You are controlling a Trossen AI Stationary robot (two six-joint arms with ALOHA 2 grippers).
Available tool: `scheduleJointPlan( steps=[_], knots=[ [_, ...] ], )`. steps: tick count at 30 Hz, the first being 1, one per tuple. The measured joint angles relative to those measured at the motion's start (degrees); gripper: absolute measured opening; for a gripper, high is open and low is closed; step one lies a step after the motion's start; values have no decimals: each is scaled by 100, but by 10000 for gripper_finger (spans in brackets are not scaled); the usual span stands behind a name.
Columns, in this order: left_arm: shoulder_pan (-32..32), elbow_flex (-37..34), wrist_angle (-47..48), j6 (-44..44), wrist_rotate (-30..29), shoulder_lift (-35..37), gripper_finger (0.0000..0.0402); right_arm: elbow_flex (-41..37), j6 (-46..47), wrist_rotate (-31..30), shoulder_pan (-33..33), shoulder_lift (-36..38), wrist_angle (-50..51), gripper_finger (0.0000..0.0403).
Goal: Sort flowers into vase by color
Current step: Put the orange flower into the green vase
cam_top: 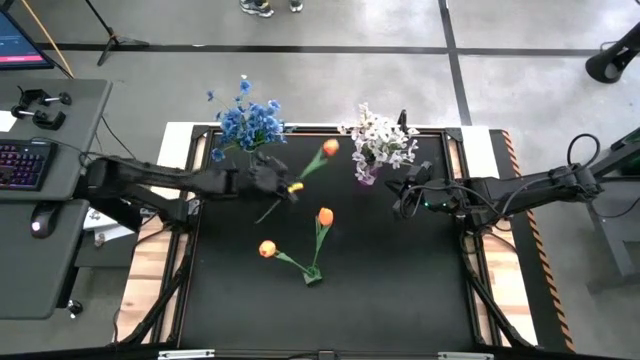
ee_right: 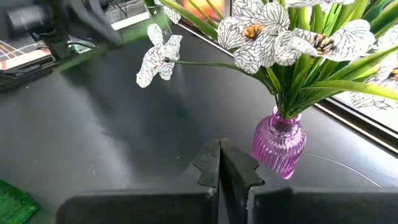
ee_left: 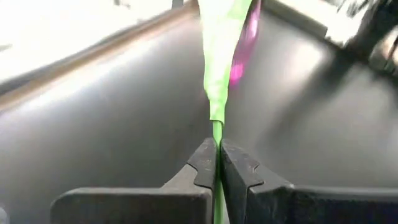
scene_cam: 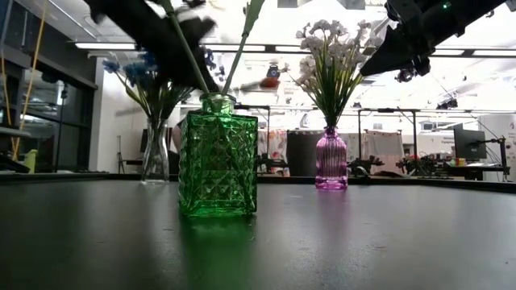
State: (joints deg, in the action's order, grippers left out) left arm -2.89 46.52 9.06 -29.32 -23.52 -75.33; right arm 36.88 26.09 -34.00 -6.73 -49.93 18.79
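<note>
Now the left gripper (ee_left: 217, 163) is clamped tight on a tulip (cam_top: 330, 147) stem, the orange head out ahead of it, toward the purple vase (ee_right: 279, 144) of white flowers (cam_top: 380, 137). Right gripper (ee_right: 219, 163) hangs closed and empty just beside that vase. Two tulips (cam_top: 322, 217) stand in the green vase (scene_cam: 218, 157) nearer the front; blue flowers (cam_top: 247, 122) sit behind the left gripper.

Left arm reaches in from the table's left edge toward centre, raised above the surface. Left hand (cam_top: 268, 181) has its fingers (ee_left: 205, 167) pressed together on a green stem (ee_left: 217, 134), pinched between the pads. Right arm extends from the right edge, also raised. Right hand (cam_top: 405, 196) has its fingers (ee_right: 208, 163) fully together, holding nothing.
</note>
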Motion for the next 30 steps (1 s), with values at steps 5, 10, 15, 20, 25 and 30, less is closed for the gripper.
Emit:
scheduleJointPlan(
  steps=[5, 10, 15, 20, 25, 30],
  knots=[
    [102, 2, -757, 426, -465, 937, 0, 0, -46, 0, -2, 0, -3, 0],
    [391, -170, -2840, 1157, -443, 1391, 0, 0, -57, 0, -2, 0, -9, 0],
    [660, -818, -5680, 1273, -161, 1263, 0, 0, -59, 21, -2, 0, -19, 0],
    [1012, -1261, -7195, 988, -98, 752, 0, 0, -105, 449, -4, 0, -63, 0],
    [1531, -1307, -8449, 1011, -38, -86, 0, 0, -356, 1092, -4, 0, -399, 0],
    [1846, -1307, -9514, 1104, 146, -897, 0, 0, 73, 1521, -120, 0, -963, 0]
  ],
)
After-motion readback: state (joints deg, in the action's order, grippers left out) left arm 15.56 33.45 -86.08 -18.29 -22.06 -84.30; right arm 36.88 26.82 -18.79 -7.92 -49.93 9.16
